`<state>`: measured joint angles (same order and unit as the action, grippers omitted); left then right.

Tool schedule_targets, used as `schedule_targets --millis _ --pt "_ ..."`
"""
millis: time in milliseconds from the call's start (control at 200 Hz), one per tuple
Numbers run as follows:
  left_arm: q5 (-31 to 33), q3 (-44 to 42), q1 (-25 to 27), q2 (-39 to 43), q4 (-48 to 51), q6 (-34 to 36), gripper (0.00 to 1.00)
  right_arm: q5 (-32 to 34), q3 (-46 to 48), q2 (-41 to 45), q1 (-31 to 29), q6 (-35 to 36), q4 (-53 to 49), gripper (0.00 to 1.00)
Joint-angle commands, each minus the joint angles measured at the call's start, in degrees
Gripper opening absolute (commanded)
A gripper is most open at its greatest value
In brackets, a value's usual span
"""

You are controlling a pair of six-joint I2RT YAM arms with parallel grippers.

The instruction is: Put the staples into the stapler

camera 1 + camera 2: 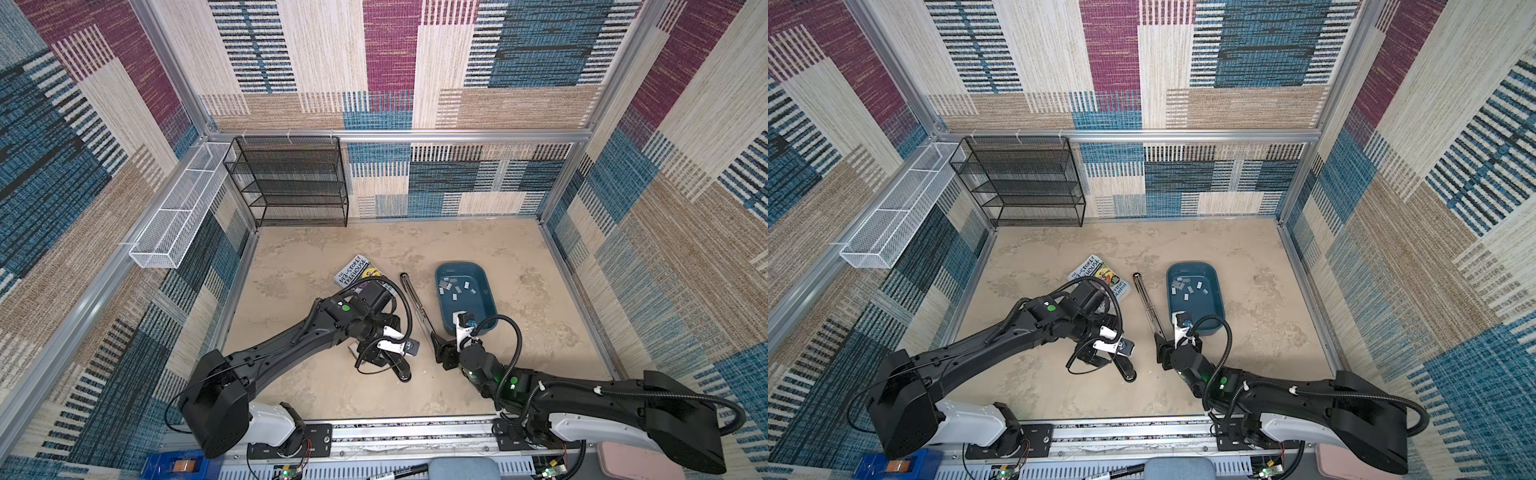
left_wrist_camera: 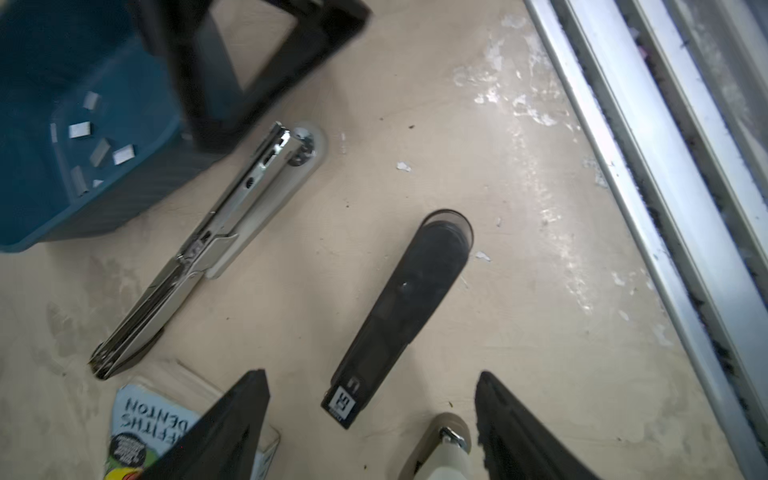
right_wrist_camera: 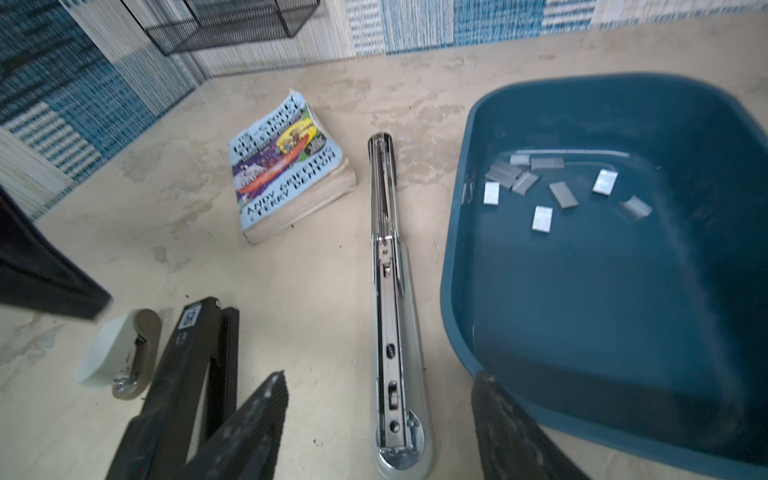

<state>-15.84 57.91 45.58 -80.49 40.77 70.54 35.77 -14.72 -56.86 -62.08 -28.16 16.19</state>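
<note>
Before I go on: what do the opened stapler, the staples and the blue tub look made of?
The opened stapler: bright chrome-like metal channel with mirror glints, on a matte grey base, likely plastic. The staples: dull silver-grey metal, flat strips catching light. The blue tub: probably moulded plastic, smooth, soft sheen, rounded rim.

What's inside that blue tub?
About ten small silver staple strips lie loose on the blue tub's floor, toward its far end. Nothing else shows; the right gripper covers a near corner.

The open stapler [image 3: 390,332] is glossy chrome metal on grey plastic. The staples [image 3: 563,194] are dull metal, the tub [image 3: 582,332] smooth plastic, the desk [image 3: 291,270] matt and mottled.
</note>
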Motion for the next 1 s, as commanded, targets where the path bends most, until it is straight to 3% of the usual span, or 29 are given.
schedule_targets --millis 0,140,275,336,431,806,997 --pt "-1.2 0.1 1.7 -2.7 1.9 6.2 0.79 3.1 1.0 6.4 1.4 3.9 0.7 0.78" --pt "-1.6 3.7 2.4 -7.8 1.9 1.8 0.75 -0.7 2.9 14.8 10.0 7.0 1.9 0.80" --pt "-0.9 2.9 4.4 -9.3 1.9 3.4 0.71 -4.4 6.6 21.3 19.6 7.7 3.4 0.83" --pt "-1.3 2.5 4.7 -9.4 2.0 3.8 0.71 -8.7 7.3 22.1 23.3 7.9 4.5 0.83" --pt "-1.2 2.5 4.7 -10.6 1.9 4.8 0.66 -9.0 7.1 21.0 26.4 8.4 6.3 0.83" --pt "-0.2 4.5 4.7 -15.1 2.4 5.1 0.55 -11.2 6.4 15.0 28.5 9.3 9.8 0.83" --pt "1.0 5.2 4.7 -16.8 3.1 6.0 0.41 -11.9 6.6 15.6 28.5 9.5 9.9 0.83"
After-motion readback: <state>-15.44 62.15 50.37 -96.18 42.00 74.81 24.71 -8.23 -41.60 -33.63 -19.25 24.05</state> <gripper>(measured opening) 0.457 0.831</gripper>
